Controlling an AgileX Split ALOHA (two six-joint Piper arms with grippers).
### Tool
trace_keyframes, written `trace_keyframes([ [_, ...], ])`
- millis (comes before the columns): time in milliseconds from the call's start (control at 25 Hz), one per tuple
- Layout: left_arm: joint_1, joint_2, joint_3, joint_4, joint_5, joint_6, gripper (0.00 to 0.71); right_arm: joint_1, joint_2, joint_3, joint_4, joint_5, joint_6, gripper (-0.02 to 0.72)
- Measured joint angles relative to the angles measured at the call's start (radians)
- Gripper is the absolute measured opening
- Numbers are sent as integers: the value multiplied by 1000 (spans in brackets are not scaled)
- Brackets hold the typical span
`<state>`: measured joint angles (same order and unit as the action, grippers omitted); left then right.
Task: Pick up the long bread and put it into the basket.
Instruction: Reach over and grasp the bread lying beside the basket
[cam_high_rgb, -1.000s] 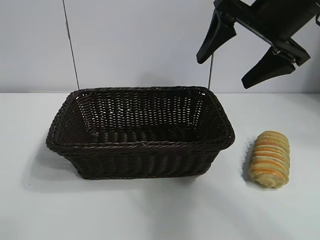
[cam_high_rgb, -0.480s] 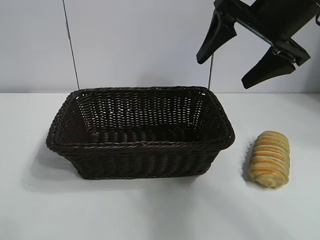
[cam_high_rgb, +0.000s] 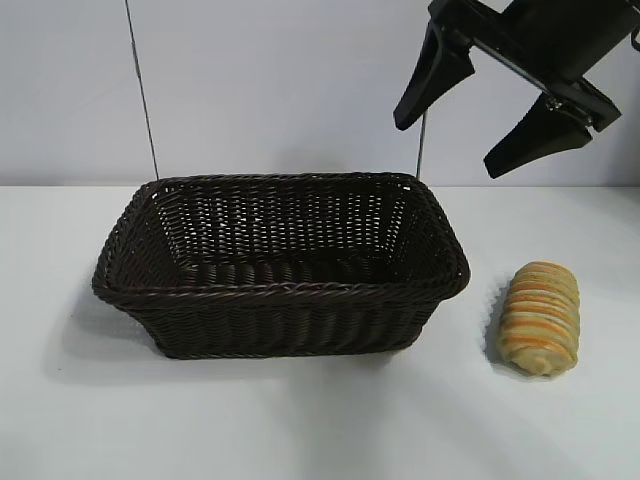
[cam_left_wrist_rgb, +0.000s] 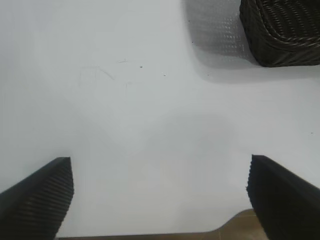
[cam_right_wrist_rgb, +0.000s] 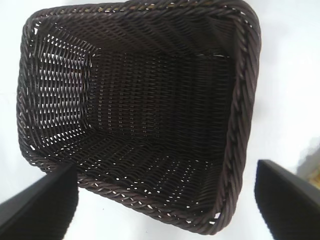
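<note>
The long bread (cam_high_rgb: 540, 318), golden with orange-brown ridges, lies on the white table to the right of the basket (cam_high_rgb: 280, 290), a short gap between them. The basket is dark brown wicker with nothing inside it. My right gripper (cam_high_rgb: 446, 147) hangs open and high, above the basket's right end and behind the bread. In the right wrist view it (cam_right_wrist_rgb: 166, 167) looks down into the basket (cam_right_wrist_rgb: 245, 100), holding nothing. My left gripper (cam_left_wrist_rgb: 161, 172) is open over bare table, with a basket corner (cam_left_wrist_rgb: 280, 35) far ahead of it. The left arm is outside the exterior view.
Two thin dark rods (cam_high_rgb: 140, 90) (cam_high_rgb: 421, 145) rise behind the basket against the pale wall. In the left wrist view the table's edge (cam_left_wrist_rgb: 235, 224) runs just under the left fingers. White tabletop stretches in front of the basket and the bread.
</note>
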<state>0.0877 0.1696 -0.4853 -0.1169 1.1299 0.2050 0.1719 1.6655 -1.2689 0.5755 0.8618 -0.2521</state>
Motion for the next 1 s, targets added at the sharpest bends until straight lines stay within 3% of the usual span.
trace_keyframes([
  [360, 0, -176, 1, 0, 0, 0, 682, 0, 0, 0, -3, 1, 0, 683],
  [640, -5, -182, 1, 0, 1, 0, 682, 0, -12, -24, -28, 15, 1, 683],
  [800, -61, -182, 1, -1, 1, -1, 682, 0, -53, -110, -140, 115, 81, 683],
  [1000, -128, -182, 1, -1, 1, -1, 682, 0, -104, -176, -385, 269, 213, 683],
])
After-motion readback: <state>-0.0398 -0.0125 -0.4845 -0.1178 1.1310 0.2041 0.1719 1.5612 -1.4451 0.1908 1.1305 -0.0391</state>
